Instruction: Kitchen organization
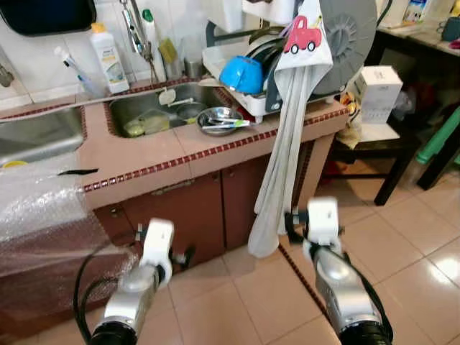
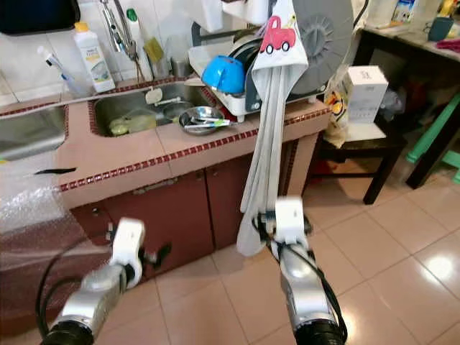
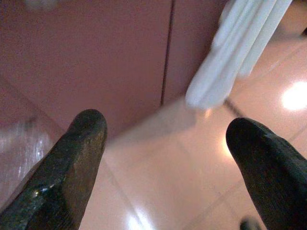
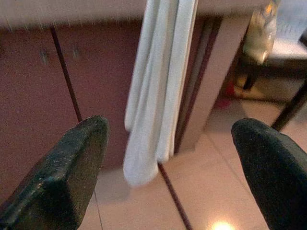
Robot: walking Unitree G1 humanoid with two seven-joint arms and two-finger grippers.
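Note:
A tiled counter [image 1: 144, 154] holds a sink [image 1: 147, 108] with dishes in it. A steel bowl [image 1: 219, 118] with utensils sits at the sink's rim. Beside it a dish rack [image 1: 251, 104] carries a blue bowl [image 1: 241, 74]. A long white towel [image 1: 284, 144] hangs from the rack down past the brown cabinet doors [image 1: 198, 212]. My left gripper [image 3: 165, 158] is open, low before the cabinet with nothing between its fingers. My right gripper [image 4: 170, 158] is also open and holds nothing, pointing at the towel's [image 4: 158, 96] lower end.
Bubble wrap [image 1: 36, 215] drapes over the counter's left end. A soap bottle [image 1: 109, 57] stands behind the sink. To the right a dark stool [image 1: 388, 154] bears a white box [image 1: 377, 90], with green furniture [image 1: 440, 136] beyond. Tiled floor [image 1: 237, 302] lies below me.

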